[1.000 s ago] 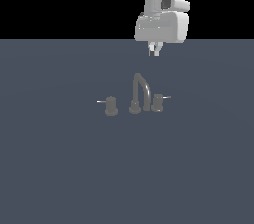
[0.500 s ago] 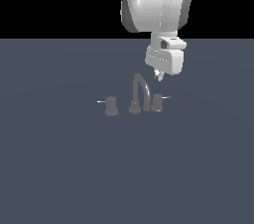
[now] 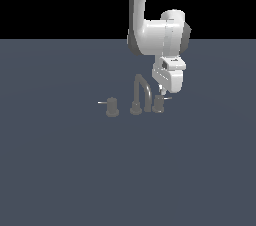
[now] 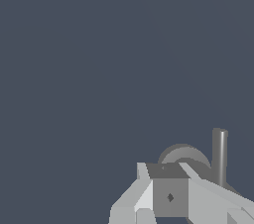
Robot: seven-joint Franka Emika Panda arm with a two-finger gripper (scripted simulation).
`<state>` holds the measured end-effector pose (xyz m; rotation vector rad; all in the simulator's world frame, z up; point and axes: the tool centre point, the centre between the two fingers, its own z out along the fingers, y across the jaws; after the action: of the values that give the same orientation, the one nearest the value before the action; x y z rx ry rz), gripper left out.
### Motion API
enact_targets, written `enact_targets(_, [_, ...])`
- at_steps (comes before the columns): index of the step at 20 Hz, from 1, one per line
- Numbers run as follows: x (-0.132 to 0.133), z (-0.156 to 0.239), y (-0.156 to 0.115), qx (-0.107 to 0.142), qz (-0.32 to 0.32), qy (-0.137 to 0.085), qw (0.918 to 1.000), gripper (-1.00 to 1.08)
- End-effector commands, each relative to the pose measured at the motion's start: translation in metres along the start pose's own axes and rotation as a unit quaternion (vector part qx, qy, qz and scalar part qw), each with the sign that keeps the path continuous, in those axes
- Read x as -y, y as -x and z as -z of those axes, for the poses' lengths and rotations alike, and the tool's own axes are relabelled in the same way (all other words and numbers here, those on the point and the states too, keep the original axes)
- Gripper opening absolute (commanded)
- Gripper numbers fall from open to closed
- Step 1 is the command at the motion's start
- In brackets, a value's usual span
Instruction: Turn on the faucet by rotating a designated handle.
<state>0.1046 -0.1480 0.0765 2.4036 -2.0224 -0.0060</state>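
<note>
While the handle [image 3: 158,104] sits right of frame centre against the faucet [image 3: 141,95] arch, nothing reads as turned yet | approach only, rotation left | arm drops from top centre, claw [image 3: 161,90] just above handle | fingers narrow, holding nothing.

Flat, even simulator light is falling across both views, and nothing is glaring or blurring. In the exterior view the slate-blue tabletop [image 3: 60,170] is rendering as one uniform tone right out to its far edge, where it is meeting pure black. The white arm [image 3: 160,35] is showing soft shading on its underside, suggesting light from above. The faucet [image 3: 141,95] is casting no visible shadow. The wrist view is staying sharp, with hard polygon edges and no lens distortion.
</note>
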Motion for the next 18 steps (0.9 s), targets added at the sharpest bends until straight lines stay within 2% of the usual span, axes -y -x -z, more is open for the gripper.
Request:
enact_targets(1, [0.001, -0.008, -0.003, -0.001, -0.009, -0.001, 1.0, -1.0])
enact_targets(9, [0.001, -0.013, -0.004, -0.001, -0.014, -0.001, 0.9999, -1.0])
enact_targets(18, [-0.029, -0.013, -0.019, -0.001, -0.014, -0.001, 0.9999, -1.0])
